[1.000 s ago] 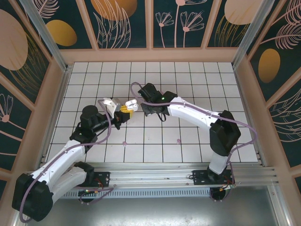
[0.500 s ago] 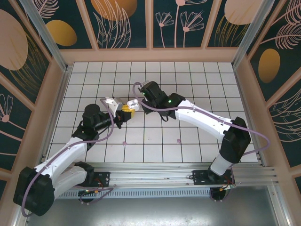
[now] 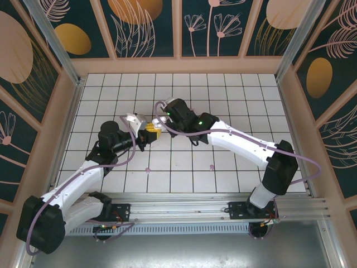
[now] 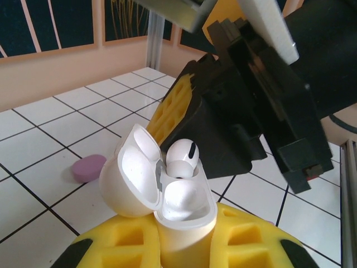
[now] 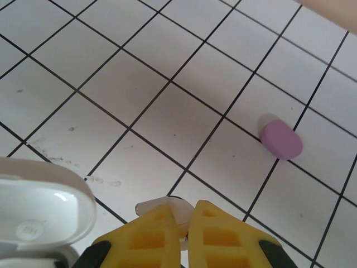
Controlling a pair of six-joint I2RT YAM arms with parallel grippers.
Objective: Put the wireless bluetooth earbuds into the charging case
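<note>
My left gripper [image 4: 184,248] is shut on the white charging case [image 4: 189,218], holding it upright with its lid [image 4: 131,178] hinged open to the left. A white earbud [image 4: 181,159] with a black mark stands in the case's far slot. Right behind it is a yellow finger [image 4: 167,111] of the right gripper. The near slot is empty. In the right wrist view my right gripper [image 5: 187,226] is shut on the earbud [image 5: 162,205], with the open lid [image 5: 39,206] at lower left. From above, the two grippers [image 3: 146,133] [image 3: 160,123] meet over the table's middle.
A purple pill-shaped piece [image 5: 280,139] lies on the white tiled table [image 5: 167,84] below the grippers. Two such pieces [image 3: 148,169] [image 3: 212,166] show in the top view nearer the arm bases. Wooden walls enclose the table.
My right arm has raised its gripper with the earbud near the case. The left gripper has stayed nearly still with the case.
</note>
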